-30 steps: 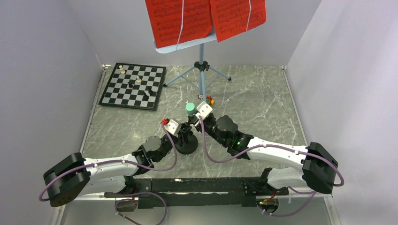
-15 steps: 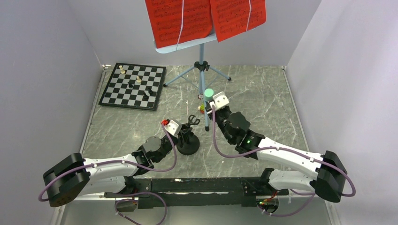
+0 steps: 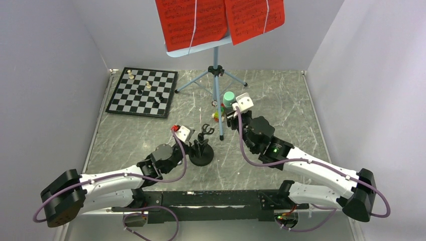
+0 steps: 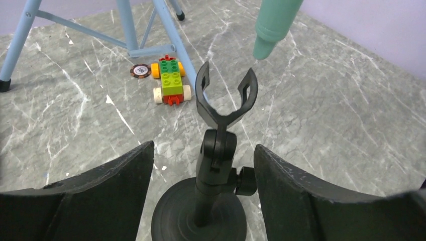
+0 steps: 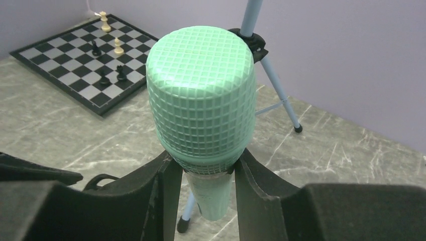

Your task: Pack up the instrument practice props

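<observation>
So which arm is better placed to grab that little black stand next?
Left, probably: the left gripper sits open on either side of the mic stand, while the right gripper is busy holding the green microphone.

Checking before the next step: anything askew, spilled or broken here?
Only the right red sheet-music page looks crooked on the light blue music stand, overhanging its tray. A block toy car and a small round chip lie by its tripod legs. Nothing spilled or broken.

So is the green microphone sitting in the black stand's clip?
No, the mic stand has an empty clip, and the right gripper holds the microphone away from it.
</observation>
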